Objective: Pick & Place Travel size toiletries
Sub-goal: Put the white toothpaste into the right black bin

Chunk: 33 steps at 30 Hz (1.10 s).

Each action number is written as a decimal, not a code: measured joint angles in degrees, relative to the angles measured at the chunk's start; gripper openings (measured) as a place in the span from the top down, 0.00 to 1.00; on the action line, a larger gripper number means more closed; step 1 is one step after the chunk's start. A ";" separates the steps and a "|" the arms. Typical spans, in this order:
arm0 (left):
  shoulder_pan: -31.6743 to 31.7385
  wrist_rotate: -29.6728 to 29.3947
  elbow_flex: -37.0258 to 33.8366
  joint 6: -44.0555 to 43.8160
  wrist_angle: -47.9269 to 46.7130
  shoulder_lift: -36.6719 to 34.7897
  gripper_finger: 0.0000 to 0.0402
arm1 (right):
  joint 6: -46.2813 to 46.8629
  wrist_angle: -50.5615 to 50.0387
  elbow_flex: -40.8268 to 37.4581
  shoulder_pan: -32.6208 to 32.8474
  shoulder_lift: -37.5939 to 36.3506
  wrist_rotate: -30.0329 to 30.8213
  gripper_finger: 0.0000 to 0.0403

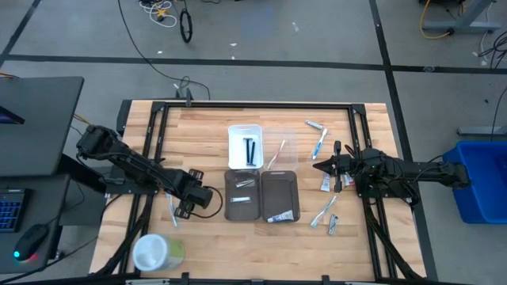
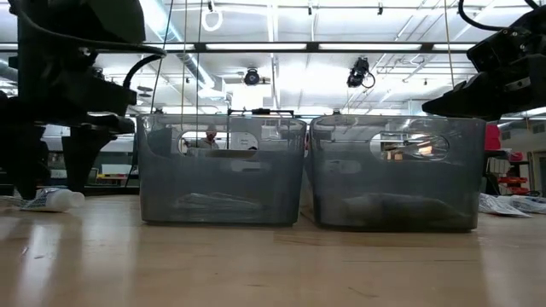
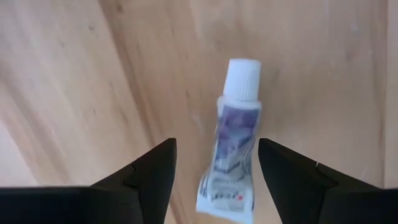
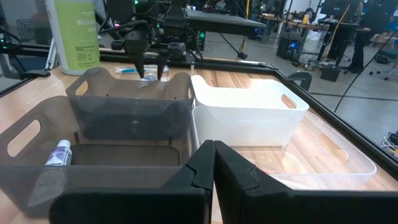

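Left gripper (image 3: 214,180) is hanging low over the wooden table (image 1: 206,127), jaws spread wide on either side of a small white tube with a blue label and white cap (image 3: 231,146), which is lying flat on the boards between the fingers, not gripped; probably lined up for a pinch. Two dark grey plastic trays (image 1: 261,194) are sitting mid-table, presumably as the destination. Right gripper (image 1: 321,165) is waiting beside scattered toiletries, jaws pressed together, holding nothing.

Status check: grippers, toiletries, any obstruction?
Left gripper open, straddling small tube on table. Right gripper shut, empty, beside trays. Nothing blocking.
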 joint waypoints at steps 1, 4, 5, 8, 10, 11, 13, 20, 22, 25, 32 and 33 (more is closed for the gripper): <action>-0.22 0.03 -0.40 -0.16 0.89 0.00 0.42 | 0.01 0.00 0.00 0.00 -0.01 0.00 0.97; -1.07 0.34 -1.46 -1.79 2.40 0.00 0.42 | 0.00 -0.01 0.00 0.00 -0.01 0.00 0.97; -1.27 0.21 -1.46 -2.42 2.53 0.00 0.42 | 0.00 0.00 0.00 0.00 0.00 0.00 0.97; -1.48 -0.70 -1.46 -3.66 3.12 0.00 0.42 | 0.00 -0.02 0.00 0.01 0.00 0.00 0.97; -1.48 -0.80 -1.46 -3.52 3.15 0.00 0.42 | 0.00 0.00 0.00 0.01 0.00 0.00 0.97; -1.48 -0.83 -1.46 -3.49 3.12 0.00 0.42 | 0.00 0.00 0.00 -0.01 0.00 0.00 0.97; -1.48 -0.81 -1.46 -3.48 3.15 0.00 0.42 | 0.00 0.00 0.00 0.01 0.00 0.00 0.97; -1.46 -0.70 -1.46 -1.84 3.14 0.00 0.51 | 0.00 -0.02 0.00 0.01 0.00 0.00 0.97; -1.46 -0.70 -1.46 -1.46 3.19 0.00 0.55 | 0.00 -0.01 0.00 0.01 0.00 0.00 0.97; -1.46 -0.68 -1.46 -1.46 3.25 0.00 0.61 | 0.00 0.00 0.00 0.00 -0.01 0.00 0.97; -1.48 -0.84 -1.46 -1.80 4.19 0.00 0.73 | 0.01 0.00 0.00 0.01 0.00 0.00 0.97; -1.48 -1.02 -1.46 -2.00 4.59 0.00 0.74 | 0.00 0.00 -0.01 0.00 0.00 0.00 0.97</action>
